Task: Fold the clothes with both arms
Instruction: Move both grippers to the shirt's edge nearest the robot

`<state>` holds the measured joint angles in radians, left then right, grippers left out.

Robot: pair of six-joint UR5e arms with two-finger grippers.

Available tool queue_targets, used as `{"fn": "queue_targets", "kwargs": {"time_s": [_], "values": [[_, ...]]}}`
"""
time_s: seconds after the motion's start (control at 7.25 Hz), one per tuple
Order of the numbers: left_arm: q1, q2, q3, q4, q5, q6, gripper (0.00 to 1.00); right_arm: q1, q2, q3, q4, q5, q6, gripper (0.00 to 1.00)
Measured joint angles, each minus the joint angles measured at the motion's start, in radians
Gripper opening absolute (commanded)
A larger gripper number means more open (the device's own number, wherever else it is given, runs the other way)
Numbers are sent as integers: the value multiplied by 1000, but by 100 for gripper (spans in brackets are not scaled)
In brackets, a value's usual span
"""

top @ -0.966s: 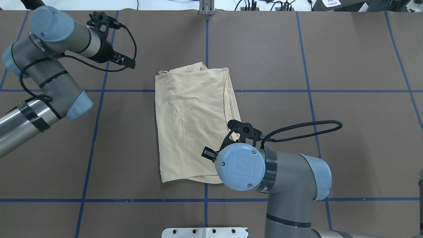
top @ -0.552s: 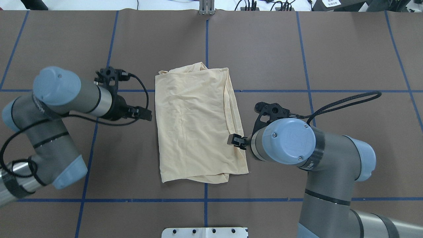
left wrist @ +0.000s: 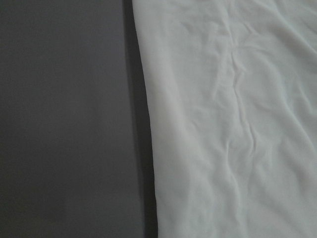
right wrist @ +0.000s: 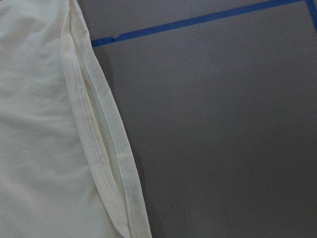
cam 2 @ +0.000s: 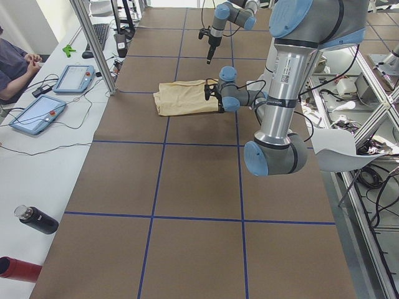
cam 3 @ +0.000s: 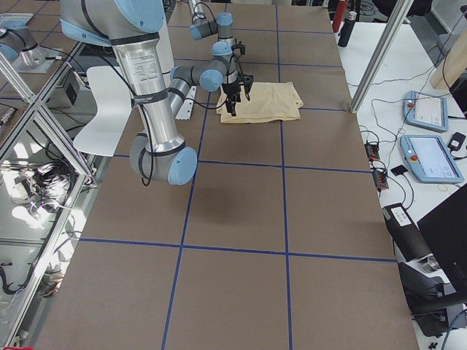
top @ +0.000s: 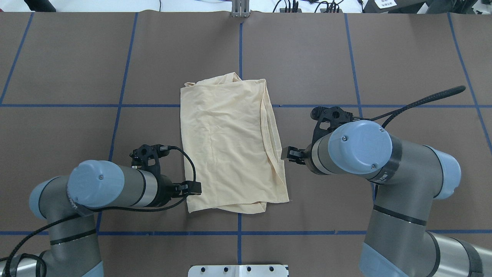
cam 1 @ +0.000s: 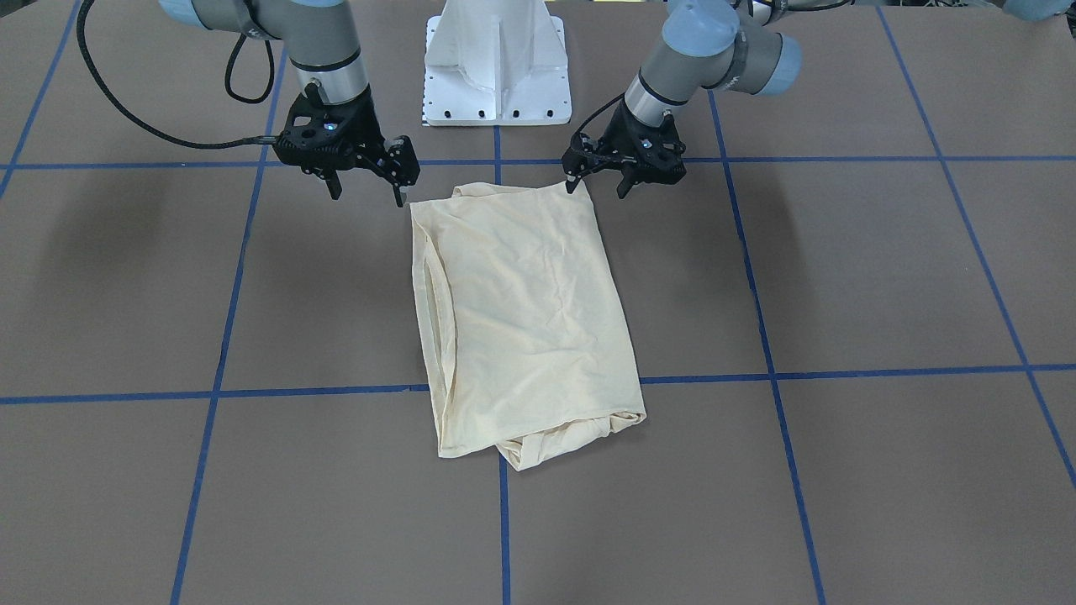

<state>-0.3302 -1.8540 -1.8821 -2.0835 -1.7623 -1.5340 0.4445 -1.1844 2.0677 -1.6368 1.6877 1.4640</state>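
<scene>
the pale cream-yellow long-sleeved t-shirt (top: pixel 226 146) lies folded into a long narrow panel in the middle of the brown, blue-taped tabletop (top: pixel 403 57). its short ends face the robot-side and far edges, its print is hidden, and its far end is bunched and uneven. it has not shifted over the last second.

what has changed is the arms. a second ago the black left gripper (cam 1: pixel 598 183) was well off towards the far left corner of the tabletop. it has since swept along the shirt's left side and now sits at its robot-side left corner. its fingers are spread and hold nothing. the left wrist view shows only the shirt's plain edge against bare tabletop.

the black right gripper (cam 1: pixel 367 193) was over the shirt's robot-side right part a second ago. it has backed off sideways and now hangs just beside the doubled, stitched hem (right wrist: pixel 106 163) on the right edge. its fingers are also released and empty.

so both arms now flank the robot-side end of the panel, the left near its corner and the right beside the right edge, well short of the corner, which reads as lining up for a paired pinch. the likely next step is folding that end over towards the far edge. whether either fingertip already touches cloth i cannot tell. thin layered fabric may let a finger catch only the top layer.
</scene>
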Motion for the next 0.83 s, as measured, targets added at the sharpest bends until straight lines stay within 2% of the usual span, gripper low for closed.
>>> {"fn": "queue_targets", "kwargs": {"time_s": [0.41,0.83], "values": [[57,-3,11,2,27,-40,74,10,-3,-15,49,15,-14,100],[69,-11,20,5,27,-41,67,11,-8,-22,53,16,-12,100]]}}
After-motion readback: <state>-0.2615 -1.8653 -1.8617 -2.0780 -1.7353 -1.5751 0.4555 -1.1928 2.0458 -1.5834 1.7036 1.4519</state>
